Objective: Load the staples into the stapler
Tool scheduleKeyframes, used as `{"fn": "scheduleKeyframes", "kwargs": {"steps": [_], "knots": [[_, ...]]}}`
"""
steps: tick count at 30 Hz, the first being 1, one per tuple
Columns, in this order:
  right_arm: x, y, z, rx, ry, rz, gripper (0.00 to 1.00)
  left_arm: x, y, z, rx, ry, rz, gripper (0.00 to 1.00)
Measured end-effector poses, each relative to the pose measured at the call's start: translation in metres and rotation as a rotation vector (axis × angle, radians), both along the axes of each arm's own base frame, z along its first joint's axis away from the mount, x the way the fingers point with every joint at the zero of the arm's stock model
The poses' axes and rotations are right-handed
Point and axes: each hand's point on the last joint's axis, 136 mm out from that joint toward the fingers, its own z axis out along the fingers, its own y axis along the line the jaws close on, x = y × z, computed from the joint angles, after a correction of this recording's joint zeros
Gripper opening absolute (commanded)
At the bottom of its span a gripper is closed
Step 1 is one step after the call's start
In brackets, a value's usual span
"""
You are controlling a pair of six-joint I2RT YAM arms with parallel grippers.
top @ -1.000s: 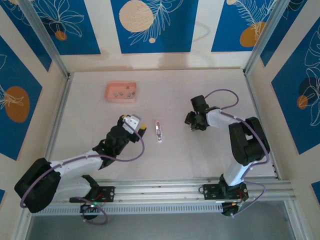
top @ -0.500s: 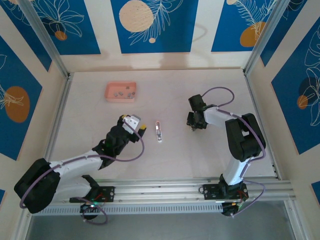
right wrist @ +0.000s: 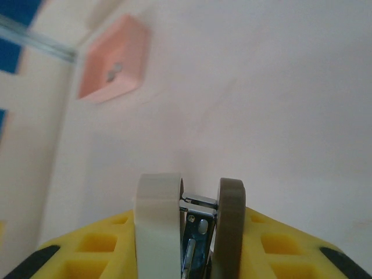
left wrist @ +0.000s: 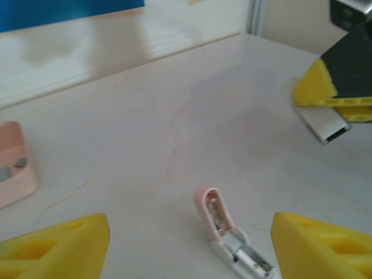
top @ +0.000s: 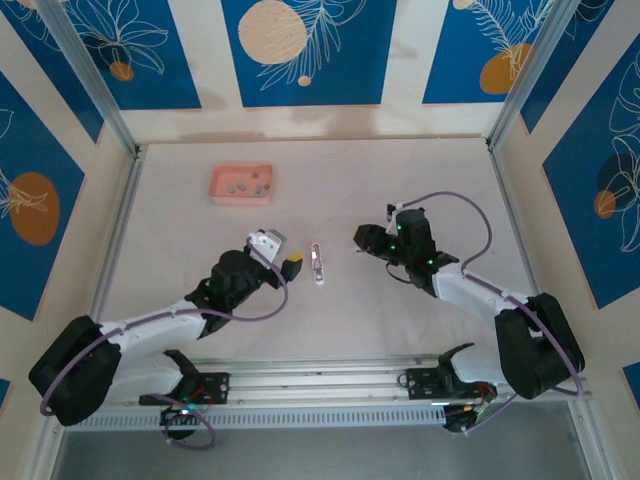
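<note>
"Two sets of jaws, and only one has hold of anything. What have the right jaws got?"

"A silver metal piece, pinched between the yellow fingertips, with a pale part on one side and a dark part on the other. From the left wrist camera its free end looks hollow. Whether it's a strip of staples, I can't tell."

"And the left jaws?"

"Spread wide, yellow fingertips well apart, gripping nothing. The stapler lies on the table just ahead of them, in line with the gap. It's opened out, pink part at one end, bare metal channel at the other."

"So it sits between the arms?"

"Yes. From above it's between the left arm and the right arm, just beside the left one's yellow finger. The right jaws hang near it on the other side, apart from it."

"Where are the staples?"

"Several tiny grey bits in the pink tray, toward the far left of the table, well apart from both sets of jaws and from the stapler."
</note>
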Motion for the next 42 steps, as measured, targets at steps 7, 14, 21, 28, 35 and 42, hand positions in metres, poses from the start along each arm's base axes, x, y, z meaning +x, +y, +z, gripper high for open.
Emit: {"fn": "scheduleKeyframes", "kwargs": {"steps": [7, 14, 21, 28, 35, 42], "knots": [[-0.019, 0.055, 0.040, 0.156, -0.096, 0.121, 0.28, -0.008, -0.024, -0.005, -0.061, 0.042, -0.101, 0.73], [-0.025, 0.071, 0.052, 0.215, -0.123, 0.150, 0.28, -0.013, -0.040, 0.000, -0.105, 0.024, -0.177, 0.72], [-0.034, 0.084, 0.055, 0.238, -0.122, 0.184, 0.27, -0.012, -0.053, 0.004, -0.151, 0.010, -0.202, 0.72], [-0.034, 0.085, 0.058, 0.244, -0.131, 0.171, 0.27, -0.010, -0.055, 0.008, -0.172, -0.001, -0.191, 0.67], [-0.031, 0.084, 0.059, 0.240, -0.141, 0.150, 0.27, -0.008, -0.058, 0.008, -0.194, -0.006, -0.190, 0.69], [-0.033, 0.086, 0.059, 0.243, -0.136, 0.149, 0.27, -0.009, -0.062, 0.013, -0.219, -0.024, -0.213, 0.72]]}}
